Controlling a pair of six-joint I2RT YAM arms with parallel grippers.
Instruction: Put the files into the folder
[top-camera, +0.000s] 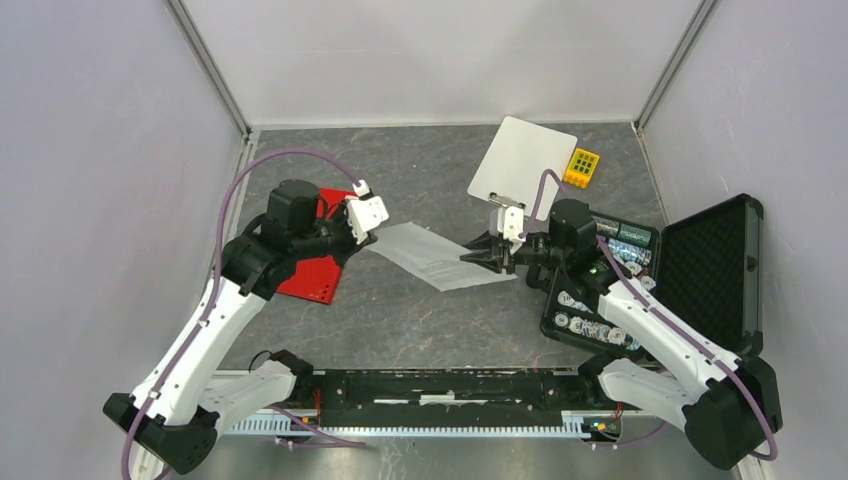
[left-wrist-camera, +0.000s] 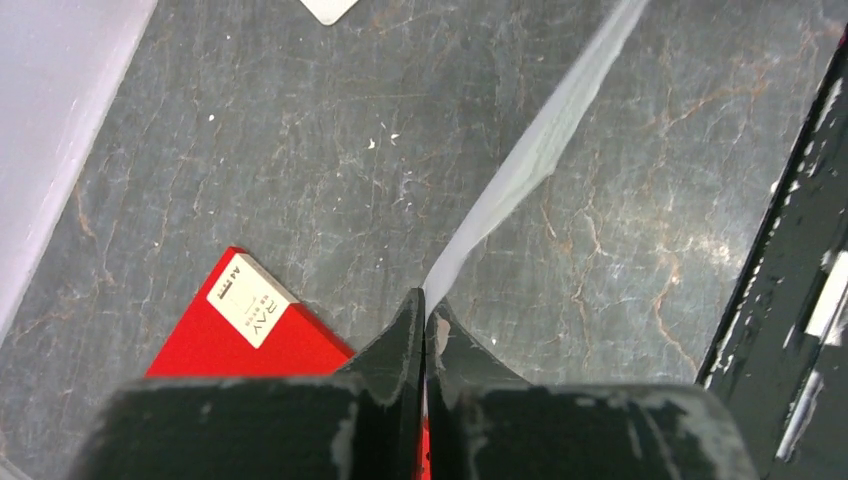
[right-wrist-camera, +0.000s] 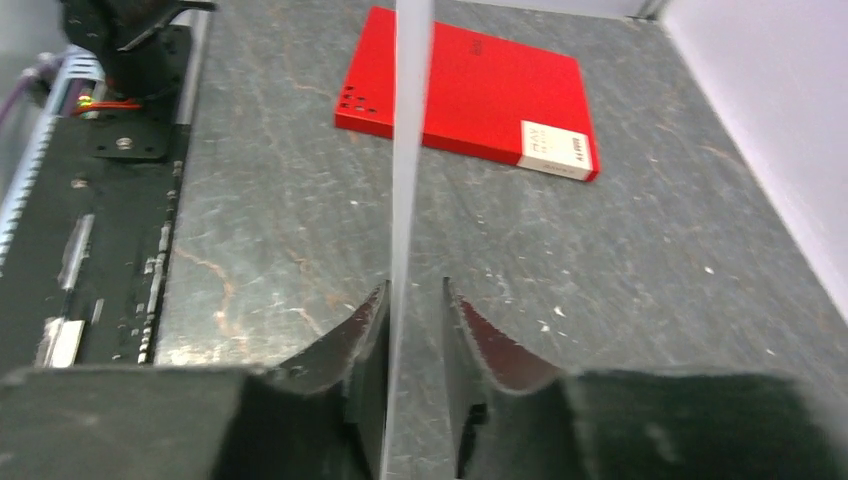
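Grey stone-look surface (top-camera: 420, 320). Red folder (top-camera: 312, 275) closed, flat at 9 o'clock, partly under left arm (top-camera: 215, 310) — files (top-camera: 440, 258) mid-surface, spanning both tools. At their 9 o'clock edge, left tool (left-wrist-camera: 424, 305) pressed together on them; at 3 o'clock, right tool (right-wrist-camera: 414, 290) slightly spread — sheet edge between fingers.

The files (top-camera: 440, 258) are thin see-through plastic sleeves, spread across the middle of the scene and lifted off the surface. They sag slightly and show edge-on in both wrist views. Their left end is pinched in the closed left gripper (left-wrist-camera: 422, 300). Their right end passes between the parted jaws of the right gripper (right-wrist-camera: 415, 290). The number of sheets cannot be told. The folder (top-camera: 310, 275) lies flat and closed at the left. It is red with a small white label (right-wrist-camera: 555, 148) at one corner.
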